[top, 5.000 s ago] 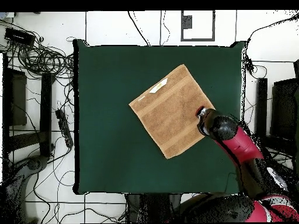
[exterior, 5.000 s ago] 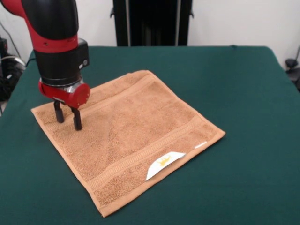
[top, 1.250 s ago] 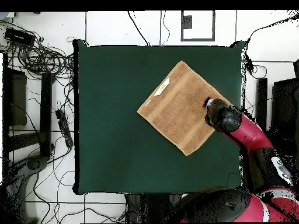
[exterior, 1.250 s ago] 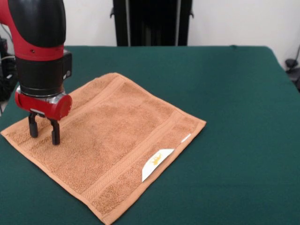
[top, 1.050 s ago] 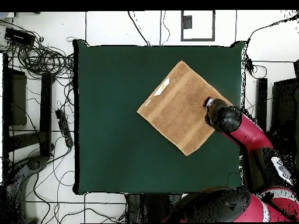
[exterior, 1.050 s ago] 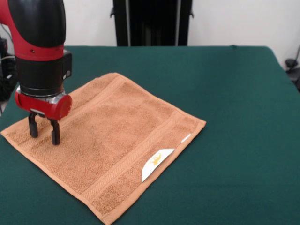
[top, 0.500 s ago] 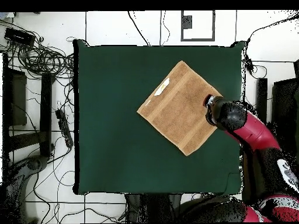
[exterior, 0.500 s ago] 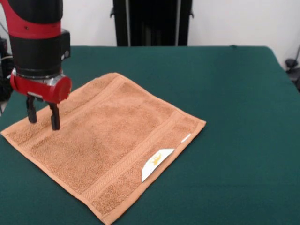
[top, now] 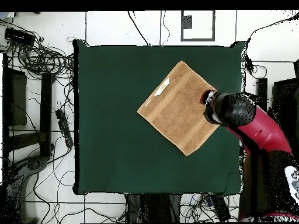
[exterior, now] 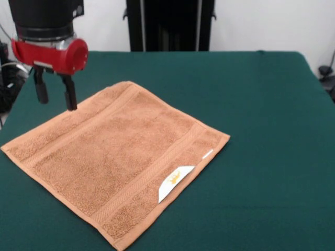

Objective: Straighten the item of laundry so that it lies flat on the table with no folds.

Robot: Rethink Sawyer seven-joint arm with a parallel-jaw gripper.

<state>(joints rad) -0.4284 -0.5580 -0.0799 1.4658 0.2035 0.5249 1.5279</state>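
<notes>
Orange-tan terry — the towel (exterior: 112, 157) lies spread flat on the table (exterior: 261, 130), turned cornerwise so that it reads as a diamond in both views. In the front view its nearest corner sits close to the picture's lower edge, left of centre. Along the near right edge a white label (exterior: 175, 183) with a yellow mark rests on the towel, and a smaller white tab (exterior: 208, 153) shows a little farther along the same edge. Woven border bands run parallel to that edge and to the opposite far one. No fold or raised wrinkle is visible on the surface. Dark green cloth covers the table all round the towel, with much more bare surface to the right than to the left in the front view.

Farther back, over the towel's far left edge, hangs the gripper (exterior: 54, 92) — lifted clear of the fabric, its two black fingers (exterior: 69, 94) spread apart with nothing between them. Above them sits a red collar, then the black body of the arm (exterior: 44, 18). From overhead the towel (top: 180, 107) lies in the table's right half, and the arm (top: 251, 119) reaches in from the right, its end above the towel's right corner.
</notes>
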